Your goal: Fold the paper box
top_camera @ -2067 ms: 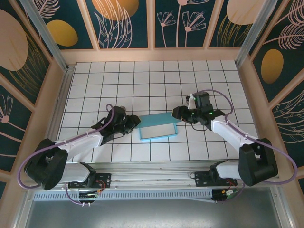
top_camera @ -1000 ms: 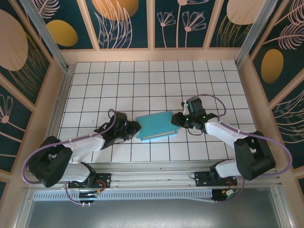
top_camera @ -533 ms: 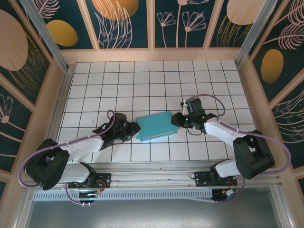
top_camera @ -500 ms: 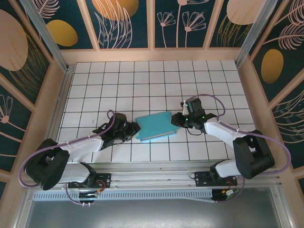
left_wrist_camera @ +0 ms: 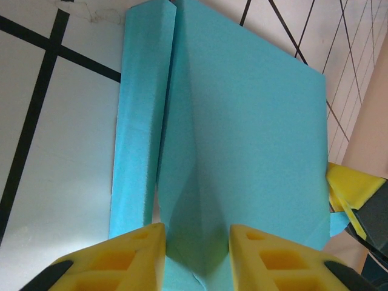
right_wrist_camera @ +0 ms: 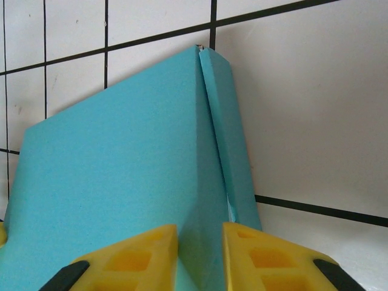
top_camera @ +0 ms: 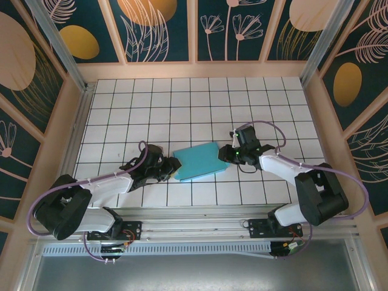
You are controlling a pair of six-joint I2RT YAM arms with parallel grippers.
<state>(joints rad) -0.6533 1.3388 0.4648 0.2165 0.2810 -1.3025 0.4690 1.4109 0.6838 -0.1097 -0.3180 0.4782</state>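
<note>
1. The paper box (top_camera: 199,160) lies turquoise side up on the tiled table (top_camera: 182,103), between the two arms and near the front edge.
2. Left gripper (top_camera: 172,167): yellow fingers (left_wrist_camera: 121,260) stand part open at the box's left end, its top panel creased between them.
3. Right gripper (top_camera: 226,154): pads (right_wrist_camera: 260,254) straddle the opposite end. Cannot tell whether they press it.
4. Risk: the narrow side flap (right_wrist_camera: 227,139) stands apart from the lid along an open seam, so uneven squeezing could spring it out.
5. Risk: opposing pushes may buckle the thin panel or skid the box.
6. No brand, label or legible writing.
</note>
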